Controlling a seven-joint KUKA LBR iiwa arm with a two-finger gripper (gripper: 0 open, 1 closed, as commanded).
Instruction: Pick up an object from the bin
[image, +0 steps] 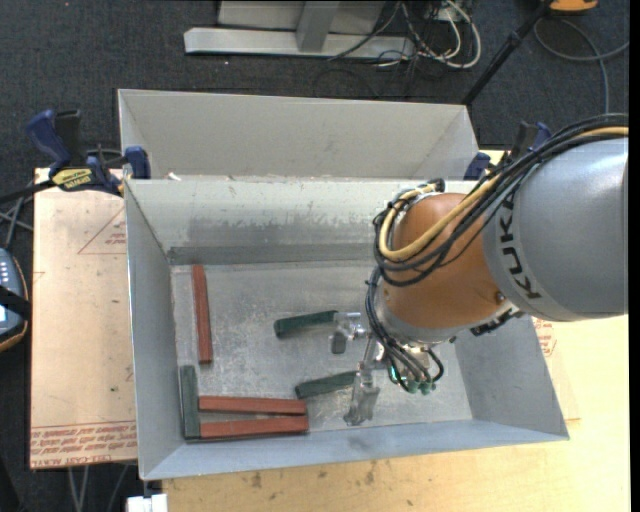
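Bars lie by the bin's (300, 240) near wall at 7 o'clock: a red pair (252, 416), with a dark bar (188, 400) at their left end. Gripper (353, 374) at 4 o'clock is spread wide, astride a green bar's (325, 385) right end. Second green bar (305, 323) at its 11; red bar (202, 312) at 9.

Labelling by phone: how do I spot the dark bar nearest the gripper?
In the grey bin, find the gripper near the floor's right side. The dark green bar lies just left of it. Its green twin lies farther back; the red-brown bars lie farther left.
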